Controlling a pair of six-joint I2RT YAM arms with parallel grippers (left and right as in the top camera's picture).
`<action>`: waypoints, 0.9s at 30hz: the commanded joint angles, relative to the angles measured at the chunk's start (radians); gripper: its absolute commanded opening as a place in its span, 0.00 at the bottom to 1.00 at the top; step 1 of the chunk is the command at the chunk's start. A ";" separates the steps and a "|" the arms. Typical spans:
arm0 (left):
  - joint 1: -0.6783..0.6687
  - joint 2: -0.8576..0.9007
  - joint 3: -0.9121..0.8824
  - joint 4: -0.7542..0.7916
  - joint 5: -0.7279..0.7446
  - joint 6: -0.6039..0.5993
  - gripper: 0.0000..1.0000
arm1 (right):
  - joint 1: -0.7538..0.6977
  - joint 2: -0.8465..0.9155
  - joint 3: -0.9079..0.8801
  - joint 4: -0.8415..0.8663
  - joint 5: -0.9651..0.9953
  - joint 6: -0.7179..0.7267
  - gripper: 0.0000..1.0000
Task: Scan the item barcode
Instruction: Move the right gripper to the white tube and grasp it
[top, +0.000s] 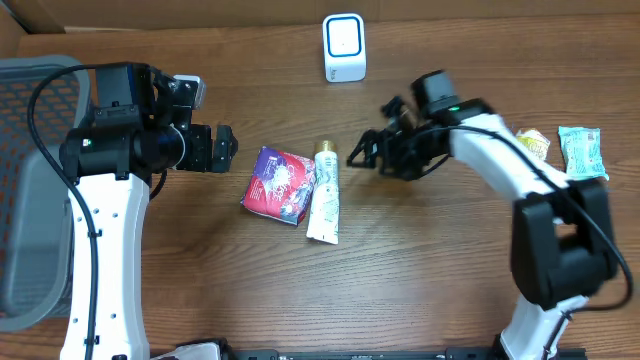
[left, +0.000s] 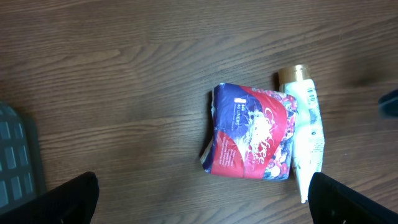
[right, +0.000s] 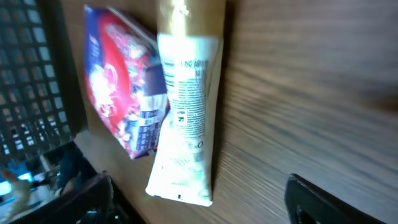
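Nothing gripped yet: my right pincer (top: 362, 150) hovers wide by the tube (top: 324, 195), left pincer (top: 228, 148) wide too; next, grasp it.

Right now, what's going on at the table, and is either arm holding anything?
Neither arm holds anything. The left gripper is open beside the red and purple packet. The right gripper is open too, near the gold-capped end of the white tube, which lies flat against the packet. The white scanner stands at the table's far edge, with no item in front of it.
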 joint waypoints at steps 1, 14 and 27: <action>-0.006 0.000 0.002 0.003 0.008 0.018 1.00 | 0.029 0.071 -0.010 0.018 -0.066 -0.006 0.85; -0.006 0.000 0.002 0.003 0.008 0.018 1.00 | 0.092 0.228 -0.010 0.213 -0.157 0.103 0.64; -0.006 0.000 0.002 0.003 0.008 0.018 1.00 | 0.108 0.258 -0.008 0.256 -0.153 0.175 0.04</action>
